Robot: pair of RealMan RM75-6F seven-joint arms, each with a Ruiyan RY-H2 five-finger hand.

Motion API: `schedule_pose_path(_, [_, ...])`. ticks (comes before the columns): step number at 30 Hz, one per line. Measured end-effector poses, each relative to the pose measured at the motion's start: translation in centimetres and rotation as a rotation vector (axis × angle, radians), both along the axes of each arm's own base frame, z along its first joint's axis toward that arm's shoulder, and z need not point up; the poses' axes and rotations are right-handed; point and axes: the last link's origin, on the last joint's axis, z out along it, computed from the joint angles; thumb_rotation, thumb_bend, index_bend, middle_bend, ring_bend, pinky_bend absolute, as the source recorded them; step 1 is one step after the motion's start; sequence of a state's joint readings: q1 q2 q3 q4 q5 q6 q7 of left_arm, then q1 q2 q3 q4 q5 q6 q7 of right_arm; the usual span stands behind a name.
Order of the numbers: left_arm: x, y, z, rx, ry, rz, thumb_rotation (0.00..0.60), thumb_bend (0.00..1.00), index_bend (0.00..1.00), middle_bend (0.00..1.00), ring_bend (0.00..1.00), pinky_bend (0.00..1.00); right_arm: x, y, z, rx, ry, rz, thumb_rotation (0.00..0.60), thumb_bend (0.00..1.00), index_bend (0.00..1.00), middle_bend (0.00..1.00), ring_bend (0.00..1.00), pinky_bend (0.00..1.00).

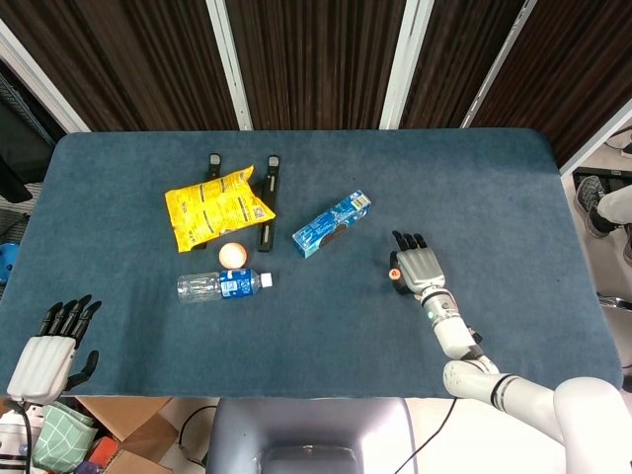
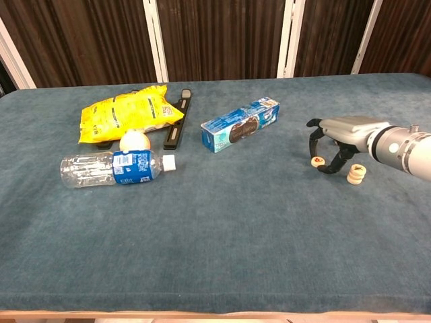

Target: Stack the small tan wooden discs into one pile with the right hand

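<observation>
your right hand [image 2: 335, 142] curled over one loose disc [image 2: 318, 161], grip unclear; small pile [image 2: 355, 174] stood beside, stacking unfinished.

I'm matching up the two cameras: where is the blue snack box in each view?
Head view: blue snack box lies just right of centre, to the upper left of the right hand.
Chest view: blue snack box lies upper middle, left of the right hand.
Shared landmark: the yellow chip bag, to the box's left in both.
</observation>
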State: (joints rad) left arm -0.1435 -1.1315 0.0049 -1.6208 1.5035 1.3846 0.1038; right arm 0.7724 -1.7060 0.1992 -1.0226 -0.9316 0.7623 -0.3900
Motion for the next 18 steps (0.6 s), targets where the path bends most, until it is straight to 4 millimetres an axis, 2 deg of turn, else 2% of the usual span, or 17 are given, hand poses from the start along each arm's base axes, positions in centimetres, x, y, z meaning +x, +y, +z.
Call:
schedule_pose_path(8, [0.0, -0.1, 0.1, 0.003, -0.002, -0.001, 0.600, 0.49, 0.00, 0.00, 0.00, 0.03, 0.2, 0.2, 0.3, -0.016, -0.012, 0.011, 0.600, 0.49, 0.65, 0.01, 0.00, 0.01])
schedule_pose_path(18, [0.1, -0.1, 0.1, 0.004, -0.003, -0.005, 0.600, 0.49, 0.00, 0.00, 0.00, 0.03, 0.9, 1.8, 2.2, -0.037, -0.047, 0.085, 0.600, 0.49, 0.66, 0.02, 0.00, 0.01])
